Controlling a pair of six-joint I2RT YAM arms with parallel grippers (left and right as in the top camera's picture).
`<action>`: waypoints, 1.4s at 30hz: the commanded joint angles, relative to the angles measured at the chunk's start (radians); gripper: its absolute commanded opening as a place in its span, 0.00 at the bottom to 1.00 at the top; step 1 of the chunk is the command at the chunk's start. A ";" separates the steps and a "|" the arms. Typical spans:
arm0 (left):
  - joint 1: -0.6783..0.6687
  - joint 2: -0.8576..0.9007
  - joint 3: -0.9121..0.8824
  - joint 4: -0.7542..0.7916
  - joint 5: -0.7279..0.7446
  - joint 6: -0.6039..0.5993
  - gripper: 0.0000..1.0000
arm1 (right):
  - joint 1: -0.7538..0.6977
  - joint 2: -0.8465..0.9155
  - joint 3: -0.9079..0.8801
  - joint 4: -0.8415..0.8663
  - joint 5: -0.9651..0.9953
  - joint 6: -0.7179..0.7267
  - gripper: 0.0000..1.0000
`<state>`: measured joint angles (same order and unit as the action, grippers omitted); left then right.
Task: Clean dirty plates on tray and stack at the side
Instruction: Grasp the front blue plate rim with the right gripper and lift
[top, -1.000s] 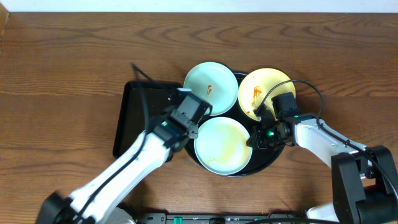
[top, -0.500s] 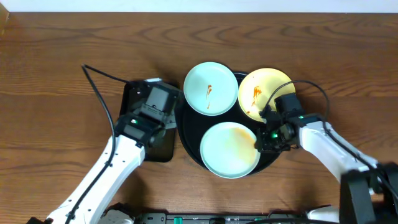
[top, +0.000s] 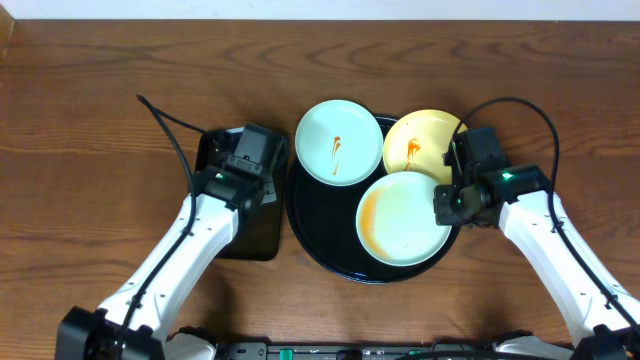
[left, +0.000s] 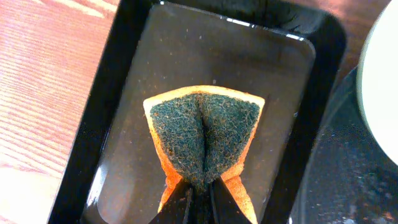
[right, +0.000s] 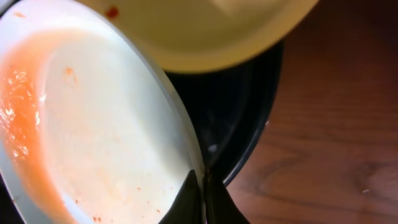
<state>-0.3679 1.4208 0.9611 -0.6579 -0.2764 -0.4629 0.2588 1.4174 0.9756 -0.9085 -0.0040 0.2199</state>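
Two plates sit on the round black tray (top: 310, 225): a pale blue plate (top: 338, 142) with a small orange smear at the back left and a pale yellow plate (top: 420, 147) at the back right. Held above the tray is a pale blue plate (top: 405, 218) with an orange-brown smear along its left side at the front right. My right gripper (top: 447, 205) is shut on the right rim of that front plate (right: 106, 130); the rim runs between the fingertips (right: 202, 186). My left gripper (left: 199, 193) is shut on a folded orange sponge (left: 204, 134) with a dark green scouring face, held over the small rectangular black tray (left: 93, 143).
The rectangular black tray (top: 205, 190) lies just left of the round tray. Brown wooden table (top: 100, 100) surrounds both. A black cable (top: 165, 120) arcs from the left arm, another (top: 520, 105) loops over the right arm.
My right gripper has lifted the front blue plate and carried it to the right above the tray. My left arm drew back left from the plates to the rectangular tray and has settled there.
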 joint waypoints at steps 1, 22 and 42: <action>0.005 0.025 0.008 -0.001 -0.024 0.013 0.08 | 0.058 -0.023 0.058 0.000 0.123 0.011 0.01; 0.005 0.044 0.008 0.011 -0.024 0.013 0.08 | 0.583 -0.023 0.090 0.142 0.872 -0.041 0.01; 0.005 0.044 0.008 0.011 -0.024 0.013 0.08 | 0.153 -0.023 0.090 0.144 0.586 0.259 0.01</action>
<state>-0.3679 1.4609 0.9611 -0.6472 -0.2764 -0.4629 0.5354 1.4143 1.0409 -0.7685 0.6956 0.4034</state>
